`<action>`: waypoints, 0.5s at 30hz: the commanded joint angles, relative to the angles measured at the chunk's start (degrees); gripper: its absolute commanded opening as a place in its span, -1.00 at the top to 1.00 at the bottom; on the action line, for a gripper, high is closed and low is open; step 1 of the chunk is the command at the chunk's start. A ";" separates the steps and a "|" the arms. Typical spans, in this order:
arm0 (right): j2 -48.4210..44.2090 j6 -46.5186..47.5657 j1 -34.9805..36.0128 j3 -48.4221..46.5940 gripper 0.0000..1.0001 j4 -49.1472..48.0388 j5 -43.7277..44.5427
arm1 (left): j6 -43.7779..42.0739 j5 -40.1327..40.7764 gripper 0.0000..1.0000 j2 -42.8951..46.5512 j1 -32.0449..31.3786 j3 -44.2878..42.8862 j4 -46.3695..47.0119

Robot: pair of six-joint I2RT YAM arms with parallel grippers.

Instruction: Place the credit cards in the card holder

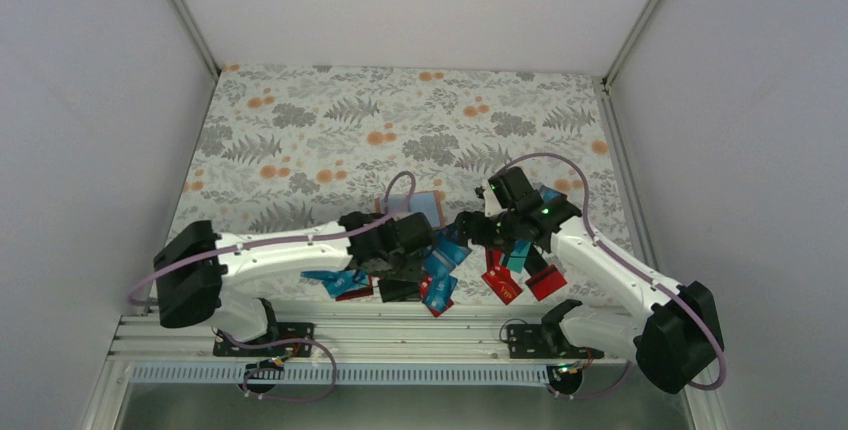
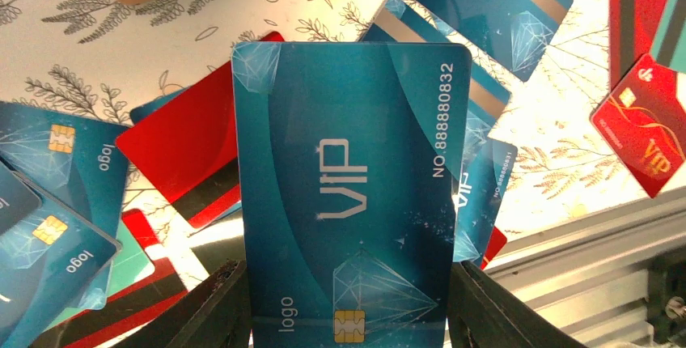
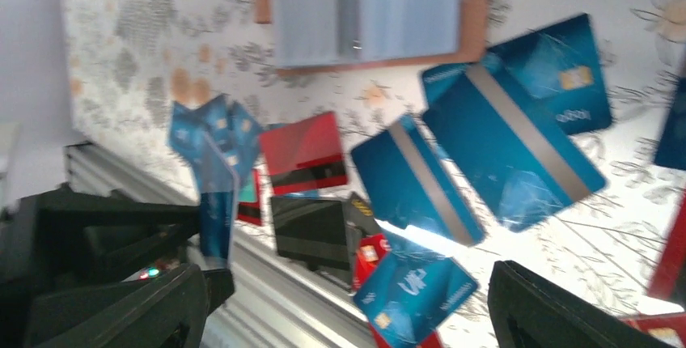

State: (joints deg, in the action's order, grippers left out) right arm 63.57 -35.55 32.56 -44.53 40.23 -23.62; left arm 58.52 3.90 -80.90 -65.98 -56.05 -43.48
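Nearest the arm bases, past the aluminium rail (image 1: 400, 335), the credit cards (image 1: 445, 275) lie scattered and overlapping on the flowered tablecloth (image 1: 400, 110). There are too many layers for a full count.

The left gripper (image 2: 348, 283) is clamped on one blue VIP card (image 2: 348, 170). Its two fingers press the card's long edges, the chip end sits between them, and the card is raised above the pile.

Under and around that card the left wrist view shows:
- at least two red cards with a black stripe (image 2: 182, 150)
- one red VIP card (image 2: 647, 133) off to the right
- at least three blue chip cards marked "logo" at the left
- two blue cards lying stripe-side up farther off

The right gripper (image 3: 348, 283) stands spread wide with nothing between its two fingers, hovering over the right part of the scatter. Beneath it are:
- one black card (image 3: 311, 231)
- one more blue VIP card (image 3: 412, 283)
- two striped blue backs
- one blue chip card

Farther out, just beyond the cards and between the two grippers, lies the single card holder (image 3: 476, 8). It is tan-rimmed and lies flat with its pale pockets facing up. One striped blue card overlaps its near corner.
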 commanded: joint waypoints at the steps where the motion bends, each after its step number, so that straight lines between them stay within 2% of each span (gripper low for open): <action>1: -2.78 -1.51 -0.81 -2.56 -0.74 -4.92 -8.24 | -7.17 -4.70 0.02 8.10 1.90 3.50 7.22; 7: -3.54 -3.47 -1.37 -2.37 -0.66 -10.98 -17.69 | -16.35 -12.40 0.02 20.22 3.94 8.18 19.23; 11: -3.98 -5.27 -1.65 -2.13 -0.51 -15.35 -23.30 | -20.00 -16.50 0.02 25.43 4.54 10.51 24.62; 15: -5.14 -5.69 -1.71 -2.94 -0.47 -18.09 -27.41 | -22.50 -19.66 0.02 28.97 4.85 12.15 28.46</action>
State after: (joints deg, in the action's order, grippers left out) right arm 60.49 -39.86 31.38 -45.50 27.35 -43.88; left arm 41.10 -10.39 -54.59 -61.49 -45.45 -21.82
